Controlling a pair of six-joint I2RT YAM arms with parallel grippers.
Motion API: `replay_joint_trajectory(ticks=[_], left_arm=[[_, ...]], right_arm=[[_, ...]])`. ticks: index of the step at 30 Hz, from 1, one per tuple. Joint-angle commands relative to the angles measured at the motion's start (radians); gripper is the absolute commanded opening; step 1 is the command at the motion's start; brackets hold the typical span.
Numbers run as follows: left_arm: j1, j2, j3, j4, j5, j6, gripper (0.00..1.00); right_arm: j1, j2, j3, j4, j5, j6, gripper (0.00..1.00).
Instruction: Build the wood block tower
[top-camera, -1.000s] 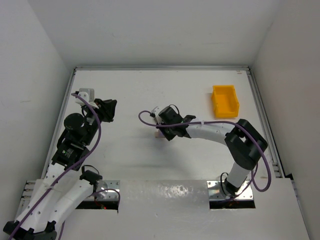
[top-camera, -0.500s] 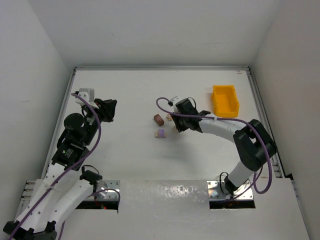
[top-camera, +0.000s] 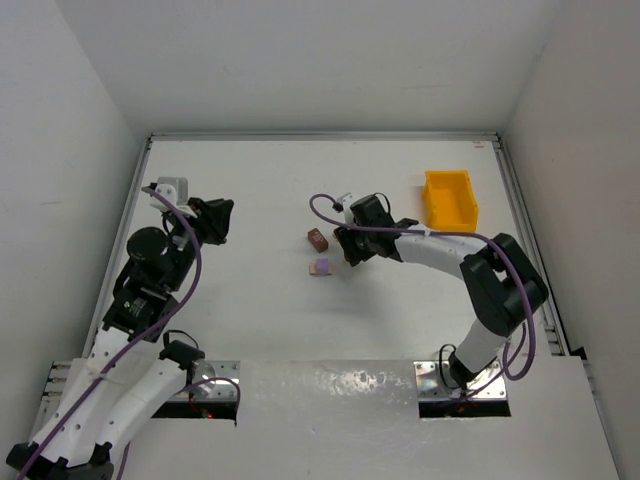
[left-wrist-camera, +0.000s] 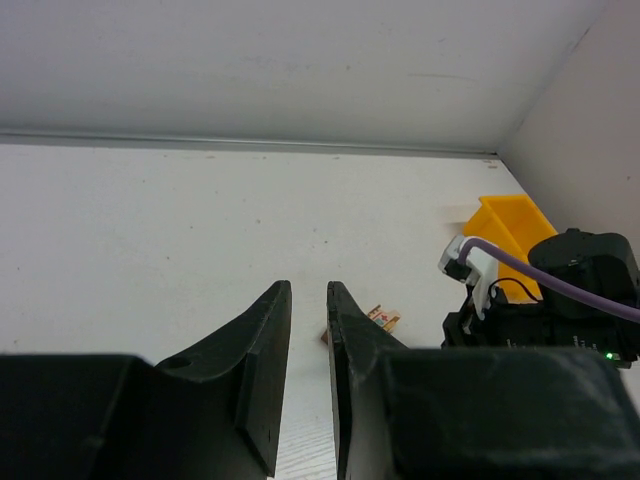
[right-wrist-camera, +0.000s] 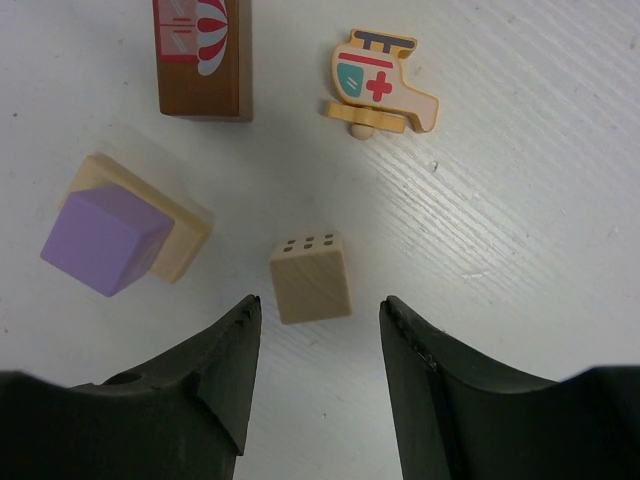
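In the right wrist view my right gripper (right-wrist-camera: 318, 305) is open, and a pale cube with six dots (right-wrist-camera: 311, 278) lies on the table just ahead of its tips, untouched. To its left a purple cube (right-wrist-camera: 105, 238) rests on a tan slab (right-wrist-camera: 188, 243). Farther off lie a dark brown block with a balloon print (right-wrist-camera: 205, 58) and a helicopter-shaped block (right-wrist-camera: 385, 85). From above, the right gripper (top-camera: 347, 246) sits right of the brown block (top-camera: 318, 239) and the purple cube (top-camera: 321, 267). My left gripper (top-camera: 216, 220) hovers at the far left; its jaws (left-wrist-camera: 308, 290) stand narrowly apart, holding nothing.
A yellow bin (top-camera: 450, 202) stands at the back right, also visible as the yellow bin (left-wrist-camera: 510, 225) in the left wrist view. White walls enclose the table on three sides. The right arm's purple cable (top-camera: 325, 203) loops above the blocks.
My right gripper left the purple cube on the tan slab, swung right and back, and opened over the pale dotted cube. The left arm has not moved.
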Motion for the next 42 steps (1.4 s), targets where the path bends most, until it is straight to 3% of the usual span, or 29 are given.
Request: replay_joint_trajectory(ticks=[1,20,23,28,36,42], left_arm=[[-0.006,-0.012,0.001,0.042,0.015,-0.004,0.19],[-0.006,-0.012,0.001,0.044,0.020,-0.007,0.19],[-0.006,-0.015,0.001,0.042,0.020,-0.007,0.19],[-0.006,-0.022,0.001,0.044,0.026,-0.009,0.19],[-0.006,-0.084,0.006,0.047,0.096,-0.053,0.19],[-0.006,-0.190,-0.022,0.032,0.159,-0.072,0.19]], right_arm=[[-0.008,0.027,0.050,0.017,-0.024,-0.015,0.51],[-0.018,0.095,0.087,0.001,-0.067,-0.017,0.41],[-0.018,0.093,0.087,0.000,-0.061,-0.015,0.32],[-0.016,0.060,0.075,0.009,-0.055,0.019,0.26],[0.005,-0.071,0.072,-0.063,0.061,0.189,0.26],[0.113,-0.135,0.110,-0.152,0.212,0.288,0.26]])
